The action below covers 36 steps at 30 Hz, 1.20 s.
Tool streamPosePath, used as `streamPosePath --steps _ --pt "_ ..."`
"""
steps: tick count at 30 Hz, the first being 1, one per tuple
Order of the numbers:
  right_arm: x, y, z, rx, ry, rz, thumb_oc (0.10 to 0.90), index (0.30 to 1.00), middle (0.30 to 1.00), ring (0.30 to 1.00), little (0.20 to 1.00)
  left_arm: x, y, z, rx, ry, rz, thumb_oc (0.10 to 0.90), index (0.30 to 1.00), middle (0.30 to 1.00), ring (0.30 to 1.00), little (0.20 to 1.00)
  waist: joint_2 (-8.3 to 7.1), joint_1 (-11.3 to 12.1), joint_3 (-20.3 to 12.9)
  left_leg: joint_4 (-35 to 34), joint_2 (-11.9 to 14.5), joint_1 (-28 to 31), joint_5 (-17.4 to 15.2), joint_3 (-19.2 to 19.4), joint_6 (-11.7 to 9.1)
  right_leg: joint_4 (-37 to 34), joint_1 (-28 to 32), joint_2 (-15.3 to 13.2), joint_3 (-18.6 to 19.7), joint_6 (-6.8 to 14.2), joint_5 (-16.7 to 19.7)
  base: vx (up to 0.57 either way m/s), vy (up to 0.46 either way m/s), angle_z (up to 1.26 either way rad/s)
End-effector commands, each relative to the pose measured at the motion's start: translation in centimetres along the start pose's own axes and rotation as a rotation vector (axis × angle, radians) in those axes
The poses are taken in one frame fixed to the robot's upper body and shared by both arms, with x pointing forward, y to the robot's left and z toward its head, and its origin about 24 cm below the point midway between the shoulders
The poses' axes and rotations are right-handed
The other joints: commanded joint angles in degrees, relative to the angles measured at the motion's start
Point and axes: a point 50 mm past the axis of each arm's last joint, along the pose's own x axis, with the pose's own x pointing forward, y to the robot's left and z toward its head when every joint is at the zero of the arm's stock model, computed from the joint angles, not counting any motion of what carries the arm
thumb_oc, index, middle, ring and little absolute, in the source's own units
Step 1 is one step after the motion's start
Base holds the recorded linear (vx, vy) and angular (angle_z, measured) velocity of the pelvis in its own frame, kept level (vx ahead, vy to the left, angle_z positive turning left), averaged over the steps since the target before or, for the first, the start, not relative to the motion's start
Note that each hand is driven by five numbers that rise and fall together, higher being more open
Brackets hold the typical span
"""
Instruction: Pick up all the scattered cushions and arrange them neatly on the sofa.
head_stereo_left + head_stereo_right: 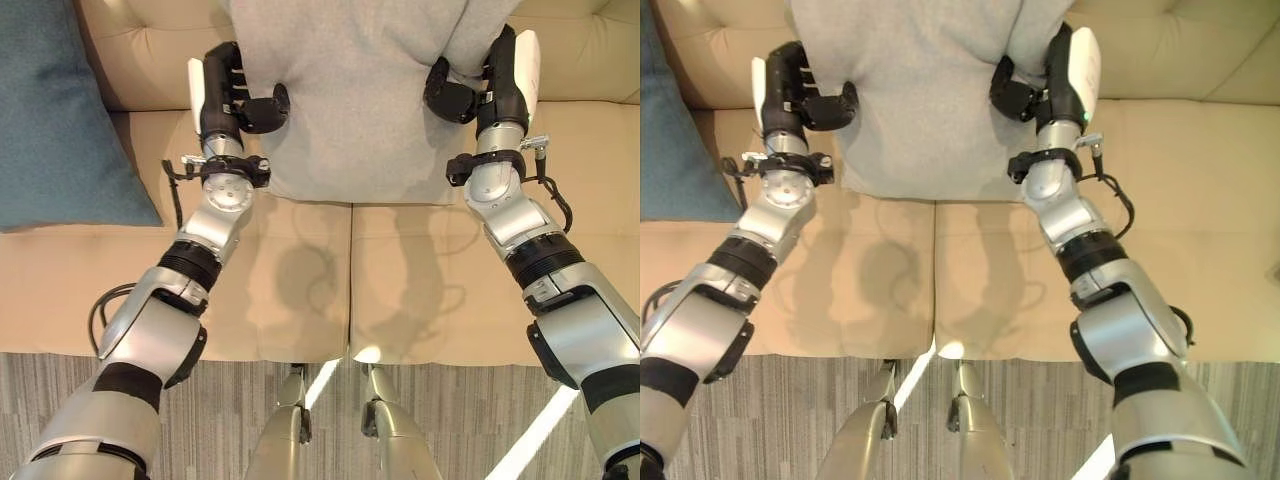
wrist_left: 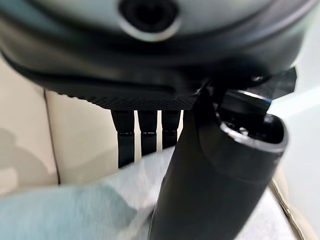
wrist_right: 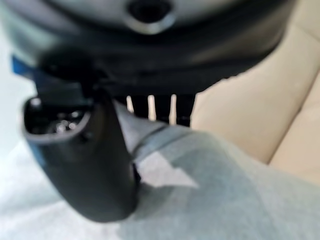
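Observation:
A grey cushion (image 1: pixel 350 100) stands at the middle of the beige sofa, its lower edge down on the seat (image 1: pixel 300 290) and its top toward the backrest (image 1: pixel 140 60). My left hand (image 1: pixel 225 95) grips its left edge, thumb (image 2: pixel 215 185) on the front and fingers (image 2: pixel 147 135) behind the fabric. On the cushion's right edge my right hand (image 1: pixel 500 85) holds the same way, thumb (image 3: pixel 90 165) pressed on the front of the grey cushion (image 3: pixel 225 190). A blue cushion (image 1: pixel 60 110) leans on the sofa's left end.
The seat's middle seam (image 1: pixel 351 280) runs straight down from the grey cushion. Bare seat lies to the right of my right arm. A grey striped carpet (image 1: pixel 240 420) runs along the sofa's front edge.

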Motion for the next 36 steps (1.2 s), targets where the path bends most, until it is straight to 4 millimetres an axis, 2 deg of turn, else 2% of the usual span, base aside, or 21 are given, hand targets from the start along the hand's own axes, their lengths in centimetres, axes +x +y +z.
streamPosePath --steps 1,2,6,7,11,12,13,14,15,17,20,21,22,24,25,26,27,28,32,33,36 --pt "0.8 -0.6 4.9 0.067 -0.231 0.009 0.8 0.9 0.9 0.9 0.9 0.8 0.0 6.0 -0.023 -0.311 -0.054 0.8 0.9 0.9 0.9 0.9 -0.7 0.56 -5.55 -8.44 -0.83 6.36 -5.06 -0.01 -0.22 0.22 0.36 1.98 1.72 10.65 -5.0 0.0 -0.007 0.09" --pt "0.8 -0.5 4.8 0.067 -0.23 0.009 0.8 0.9 0.9 0.9 0.9 0.8 0.0 5.9 -0.023 -0.311 -0.054 0.8 0.9 0.9 0.9 0.9 -0.69 0.56 -5.6 -8.44 -0.83 6.35 -5.06 -0.02 -0.22 0.22 0.36 1.97 1.71 10.65 -5.0 -0.01 -0.006 -0.29" --pt "-0.7 -2.8 0.5 -0.004 -0.148 -0.016 0.8 0.9 0.9 0.9 0.9 -0.8 2.5 1.7 -0.038 -0.201 -0.027 0.8 0.9 0.9 0.9 0.9 -1.06 0.21 -6.0 -8.44 -0.84 7.13 -5.31 -0.14 -0.32 0.22 1.17 1.82 1.43 10.66 -5.23 -0.01 -0.005 -0.15" --pt "-0.7 -2.8 0.4 -0.005 -0.146 -0.015 0.8 0.9 0.9 0.9 0.9 -0.8 2.5 1.7 -0.038 -0.199 -0.028 0.8 0.9 0.9 0.9 0.9 -1.08 0.24 -6.1 -8.44 -0.84 7.16 -5.33 -0.14 -0.33 0.22 1.19 1.82 1.43 10.66 -5.25 0.0 -0.008 0.04" --pt "-4.2 -6.2 -5.4 -0.025 -0.002 -0.081 0.8 0.9 0.9 0.9 0.9 -4.4 5.7 -3.4 -0.121 -0.059 0.013 0.8 0.9 0.9 0.9 0.9 -1.56 -0.07 -6.91 -8.44 -0.92 9.76 -6.35 -0.05 -0.22 0.22 3.68 1.68 1.04 10.49 -5.75 0.01 -0.005 0.3" --pt "-4.3 -6.2 -5.5 -0.026 0.001 -0.08 0.8 0.9 0.9 0.9 0.9 -4.5 5.7 -3.5 -0.12 -0.057 0.011 0.8 0.9 0.9 0.9 0.9 -1.59 -0.04 -7.02 -8.44 -0.92 9.83 -6.38 -0.07 -0.22 0.22 3.75 1.68 1.03 10.49 -5.78 0.0 0.0 0.0" --pt "-6.6 -7.1 -8.1 -0.034 0.081 -0.081 0.8 0.9 0.9 0.9 0.9 -6.6 7.0 -5.4 -0.138 0.0 0.022 0.8 0.9 0.9 0.9 0.9 -1.74 -0.21 -7.42 -8.44 -0.89 11.09 -6.87 0.07 -0.1 0.22 5.0 1.59 0.85 10.38 -5.99 0.02 -0.008 0.08" --pt "-6.8 -7.1 -8.2 -0.034 0.084 -0.079 0.8 0.9 0.9 0.9 0.9 -6.7 6.9 -5.5 -0.137 0.003 0.02 0.8 0.9 0.9 0.9 0.9 -1.78 -0.17 -7.55 -8.44 -0.89 11.16 -6.89 0.07 -0.1 0.22 5.07 1.59 0.85 10.38 -6.01 0.04 -0.009 0.05" --pt "-9.4 -7.7 -10.7 -0.053 0.165 -0.061 0.8 0.9 0.9 0.9 0.9 -9.0 8.1 -7.6 -0.127 0.075 0.021 0.8 0.9 0.9 0.9 0.9 -1.98 -0.32 -8.06 -8.44 -0.72 12.59 -7.27 0.17 -0.01 0.22 6.52 1.47 0.68 10.25 -6.26 0.03 -0.006 -0.17" --pt "-12.3 -8.1 -12.9 -0.056 0.252 -0.042 0.8 0.9 0.9 0.9 0.9 -11.9 9.3 -9.7 -0.112 0.164 0.022 0.8 0.9 0.9 0.9 0.9 -2.26 -0.39 -8.84 -8.44 -0.37 14.47 -7.83 0.25 0.05 0.22 8.52 1.29 0.44 10.17 -6.65 0.05 0.001 -0.39" --pt "-16.8 -9.0 -15.8 -0.092 0.391 -0.008 0.8 0.9 0.9 0.9 0.9 -16.3 11.6 -12.6 -0.064 0.308 0.046 0.8 0.9 0.9 0.9 0.9 -2.61 -0.36 -9.49 -8.44 0.19 17.29 -8.43 0.5 0.11 0.22 11.64 1.22 0.24 10.16 -7.26 0.04 -0.006 0.07" --pt "-16.9 -9.0 -15.8 -0.092 0.393 -0.007 0.8 0.9 0.9 0.9 0.9 -16.4 11.6 -12.6 -0.063 0.309 0.045 0.8 0.9 0.9 0.9 0.9 -2.72 -0.42 -9.59 -8.44 0.07 17.12 -8.12 0.49 0.15 0.22 11.49 1.09 0.22 10.16 -7.04 0.07 -0.012 -0.01" --pt "-19.7 -9.0 -17.3 -0.114 0.478 0.032 0.8 0.9 0.9 0.9 0.9 -19.7 12.7 -14.6 -0.041 0.434 0.062 0.8 0.9 0.9 0.9 0.9 -2.81 -0.36 -9.81 -8.44 0.53 19.48 -8.87 0.85 0.28 0.22 13.91 1.3 0.01 10.06 -7.74 0.05 -0.003 0.02" --pt "-23.8 -9.0 -19.4 -0.133 0.629 0.085 0.8 0.9 0.9 0.9 0.9 -24.2 13.9 -17.1 0.031 0.615 0.043 0.8 0.9 0.9 0.9 0.9 -2.97 -0.49 -10.29 -8.44 1.03 22.27 -8.97 1.32 0.52 0.22 16.6 1.17 -0.23 10.03 -8.23 0.08 -0.002 -0.06" --pt "-25.0 -9.0 -19.8 -0.136 0.665 0.098 0.8 0.9 0.9 0.9 0.9 -25.7 14.1 -17.8 0.039 0.674 0.044 0.8 0.9 0.9 0.9 0.9 -2.93 -0.5 -10.4 -8.44 1.24 23.31 -9.13 1.56 0.58 0.22 17.58 1.24 -0.31 9.99 -8.51 0.04 -0.001 -0.21" --pt "-25.1 -9.0 -19.8 -0.138 0.666 0.1 0.8 0.9 0.9 0.9 0.9 -25.8 14.1 -17.8 0.04 0.676 0.043 0.8 0.9 0.9 0.9 0.9 -2.92 -0.43 -10.19 -8.44 1.27 23.7 -9.22 1.61 0.57 0.22 17.95 1.27 -0.27 9.99 -8.57 0.03 -0.004 -0.21" --pt "-26.3 -9.0 -20.3 -0.145 0.709 0.118 0.8 0.9 0.9 0.9 0.9 -27.4 14.3 -18.5 0.055 0.737 0.046 0.8 0.9 0.9 0.9 0.9 -2.9 -0.41 -10.32 -8.44 1.43 24.79 -9.35 1.8 0.64 0.22 18.92 1.38 -0.27 9.95 -8.82 0.04 -0.011 -0.25" --pt "-28.3 -8.8 -20.9 -0.145 0.778 0.146 0.8 0.9 0.9 0.9 0.9 -30.4 14.4 -19.6 0.054 0.854 0.06 0.8 0.9 0.9 0.9 0.9 -2.88 -0.46 -10.48 -8.44 1.71 26.66 -9.64 2.25 0.73 0.22 20.86 1.45 -0.38 9.85 -9.27 0.04 -0.019 -0.12" --pt "-31.8 -7.9 -21.5 -0.128 0.885 0.198 0.8 0.9 0.9 0.9 0.9 -36.0 14.2 -21.1 0.051 1.062 0.092 0.8 0.9 0.9 0.9 0.9 -2.84 -0.41 -10.41 -8.44 2.15 30.51 -10.27 2.77 0.96 0.22 24.72 1.81 -0.19 9.52 -10.2 0.0 -0.021 -0.07" --pt "-31.8 -7.9 -21.5 -0.128 0.886 0.198 0.8 0.9 0.9 0.9 0.9 -36.0 14.2 -21.1 0.051 1.062 0.092 0.8 0.9 0.9 0.9 0.9 -2.83 -0.39 -10.24 -8.44 2.16 30.74 -10.32 2.78 0.95 0.22 24.94 1.82 -0.18 9.53 -10.23 -0.02 -0.026 -0.05" --pt "-34.0 -6.9 -21.8 -0.105 0.953 0.232 0.8 0.9 0.9 0.9 0.9 -39.2 13.6 -21.7 0.047 1.189 0.107 0.8 0.9 0.9 0.9 0.9 -2.94 -0.39 -10.21 -8.44 2.37 32.49 -10.48 3.15 0.93 0.22 26.89 2.02 -0.15 9.4 -10.71 -0.05 -0.042 -0.03"
